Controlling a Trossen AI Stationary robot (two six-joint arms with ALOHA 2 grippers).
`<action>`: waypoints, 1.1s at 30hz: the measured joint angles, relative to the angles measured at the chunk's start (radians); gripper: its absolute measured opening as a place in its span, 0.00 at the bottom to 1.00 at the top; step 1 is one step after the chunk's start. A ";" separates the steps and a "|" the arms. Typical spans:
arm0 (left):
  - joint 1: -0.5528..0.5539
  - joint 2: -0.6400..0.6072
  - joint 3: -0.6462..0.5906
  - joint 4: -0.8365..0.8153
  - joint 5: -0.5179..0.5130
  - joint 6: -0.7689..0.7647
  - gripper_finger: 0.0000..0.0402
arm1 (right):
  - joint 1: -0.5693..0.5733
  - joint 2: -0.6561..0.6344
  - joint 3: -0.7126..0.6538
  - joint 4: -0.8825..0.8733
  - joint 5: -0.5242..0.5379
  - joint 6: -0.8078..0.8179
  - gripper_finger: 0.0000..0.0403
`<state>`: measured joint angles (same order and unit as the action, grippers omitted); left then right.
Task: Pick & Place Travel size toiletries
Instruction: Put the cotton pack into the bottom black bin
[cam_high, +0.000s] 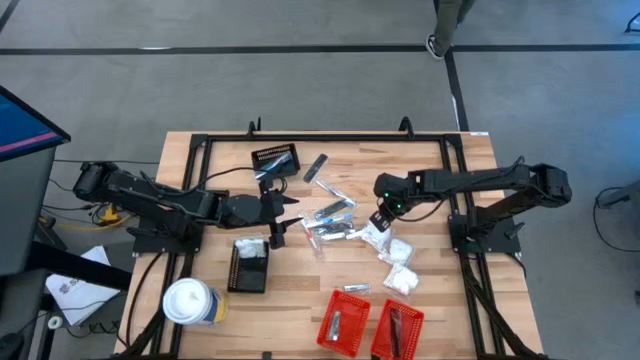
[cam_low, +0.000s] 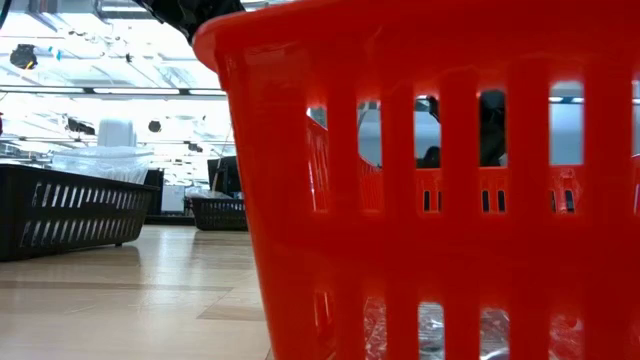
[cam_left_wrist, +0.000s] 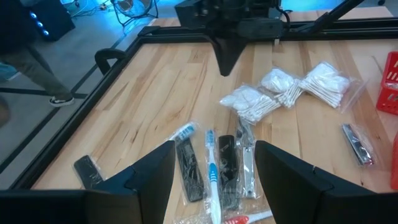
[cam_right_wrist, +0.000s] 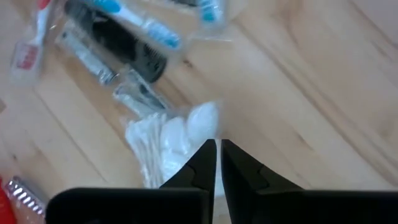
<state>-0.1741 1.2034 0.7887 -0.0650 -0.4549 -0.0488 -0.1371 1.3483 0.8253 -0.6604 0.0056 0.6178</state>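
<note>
The travel size toiletries lie mid-table in a loose pile (cam_high: 330, 218): blue-and-white toothbrushes, dark combs and silvery sachets (cam_left_wrist: 211, 168). White clear-wrapped packets (cam_high: 397, 252) lie to the pile's right. My left gripper (cam_high: 283, 220) stands open just left of the pile, its fingers (cam_left_wrist: 149, 177) apart above the near items and touching nothing. My right gripper (cam_right_wrist: 217, 149) points steeply down, shut, at the edge of one white packet (cam_right_wrist: 165, 140). The left wrist view shows that gripper (cam_left_wrist: 226, 71) beyond the same packet (cam_left_wrist: 249, 102). My right gripper's shut fingertips (cam_right_wrist: 208, 152) come from above beside the white packet's clear-wrap edge (cam_right_wrist: 208, 121). I cannot tell whether they touch or pinch the wrap. The packet lies flat on the table.
Two red slotted baskets (cam_high: 343, 320) (cam_high: 397, 330) stand at the near edge, and one (cam_low: 450, 180) fills the low view. Black baskets sit far left of the pile (cam_high: 275, 160) and near left (cam_high: 248, 265). A white lidded cup (cam_high: 190, 300) stands near left.
</note>
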 joint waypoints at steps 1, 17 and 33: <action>0.000 0.000 0.000 0.001 0.000 0.004 0.53 | 0.009 0.000 0.000 0.002 0.001 0.000 0.05; 0.000 0.001 0.000 0.013 0.000 0.009 0.53 | 0.154 0.000 0.000 -0.146 0.059 0.008 0.25; -0.005 0.002 0.000 0.022 0.043 -0.003 0.53 | 0.133 0.000 -0.042 -0.049 0.162 0.027 0.60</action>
<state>-0.1787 1.2057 0.7887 -0.0429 -0.4117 -0.0522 -0.0037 1.3479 0.7830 -0.7091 0.1675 0.6451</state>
